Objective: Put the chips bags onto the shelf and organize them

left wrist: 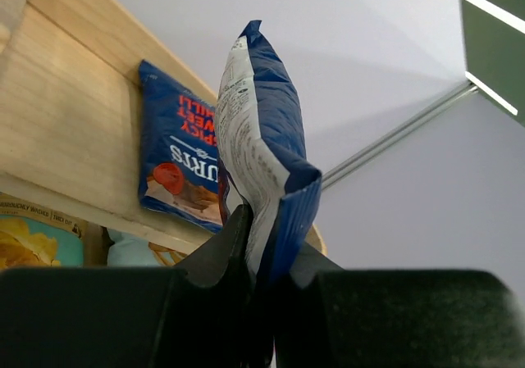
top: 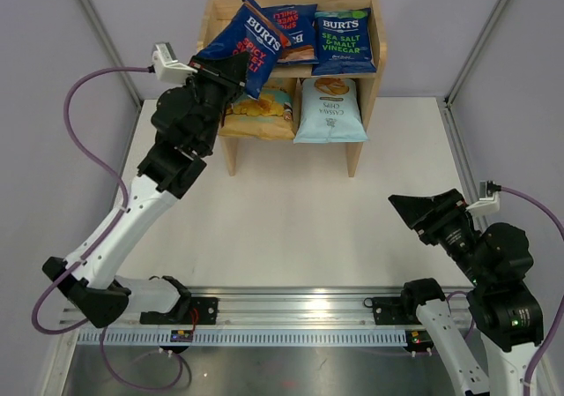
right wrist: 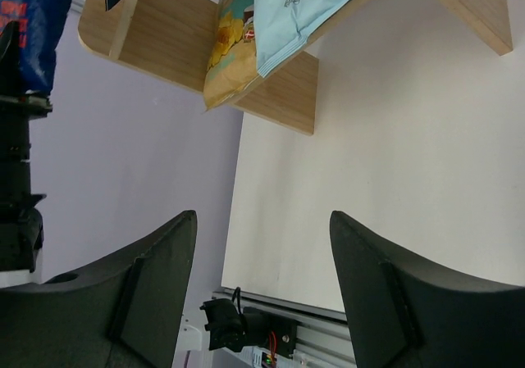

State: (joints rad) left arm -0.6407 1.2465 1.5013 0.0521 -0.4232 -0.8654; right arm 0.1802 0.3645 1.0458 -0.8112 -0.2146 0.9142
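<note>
The bottom edge of a dark blue BURTS spicy sweet chilli bag (left wrist: pixel 261 122) is pinched between the closed jaws of the left gripper (left wrist: pixel 262 249). The bag rises up and away from the fingers, with its printed back turned to the wrist camera. From overhead it is seen tilted over the left end of the upper tier of the wooden shelf (top: pixel 379 48), raised above the rim and not laid down. Just beyond the held bag a second BURTS sweet chilli bag (top: pixel 298 27) lies on that tier, partly overlapped in the overhead view; whether the two touch cannot be told. Farther off to the gripper's right a BURTS sea salt and malt vinegar bag (top: pixel 345 41) is propped on the same tier. Below the gripper, on the lower tier, a yellow-and-teal chips bag (top: pixel 261 107) and a pale blue cassava chips bag (top: pixel 330 109) are stood side by side.

The placing of the last bag is judged to be in hand, four being shelved already. Next, the bag needs to be lowered onto the bare board beside the second bag, not on top of it. Only then should the jaws be opened and the gripper drawn back clear of the rim.

The right gripper (right wrist: pixel 262 229) is held well apart from the shelf, with its jaws spread and nothing between them
</note>
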